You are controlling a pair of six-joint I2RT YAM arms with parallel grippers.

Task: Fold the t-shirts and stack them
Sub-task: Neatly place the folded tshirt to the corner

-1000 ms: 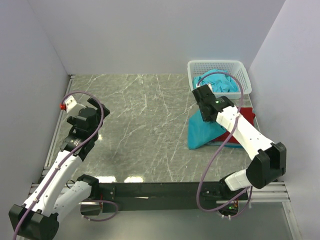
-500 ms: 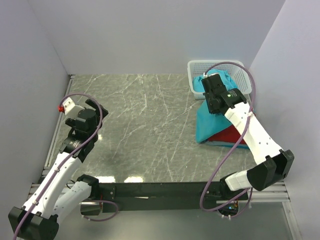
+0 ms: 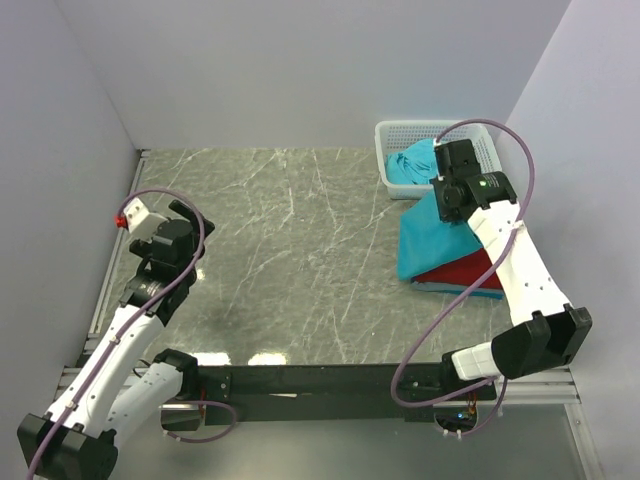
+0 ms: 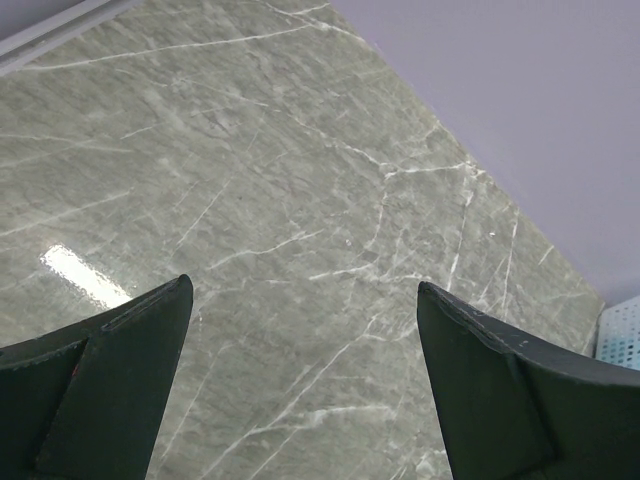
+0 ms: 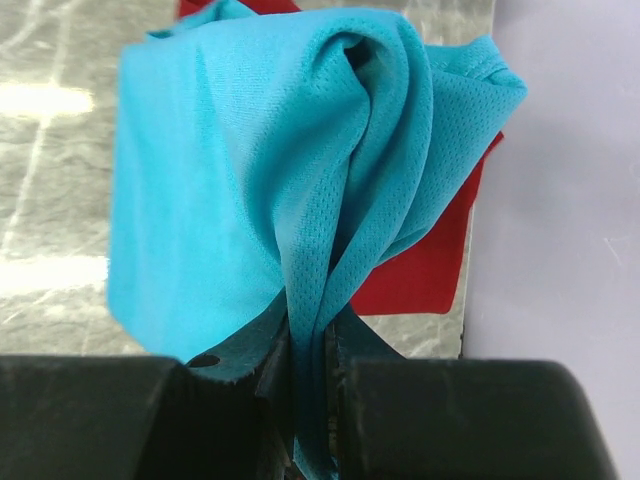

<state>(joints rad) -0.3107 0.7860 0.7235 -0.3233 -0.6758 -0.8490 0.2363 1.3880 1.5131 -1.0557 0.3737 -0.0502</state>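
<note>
My right gripper [image 3: 447, 196] is shut on a teal t-shirt [image 3: 432, 238] and holds its pinched edge up near the basket, the cloth hanging down onto the table at the right. In the right wrist view the teal shirt [image 5: 270, 190] is bunched between the jaws of the gripper [image 5: 308, 370]. A folded deep red t-shirt [image 3: 466, 274] lies under it, its corner also showing in the right wrist view [image 5: 430, 270]. More teal shirts [image 3: 412, 165] lie in the basket. My left gripper [image 4: 300, 380] is open and empty above bare table at the left [image 3: 185, 215].
A white lattice basket [image 3: 482, 140] stands at the back right corner. The right wall [image 5: 570, 180] is close beside the shirts. A small white and red piece is fixed to my left gripper. Grey walls enclose the marble table [image 3: 290, 250].
My right gripper has moved back and to the right with the teal shirt, dragging it over the red shirt toward the basket. The left arm has barely moved.
</note>
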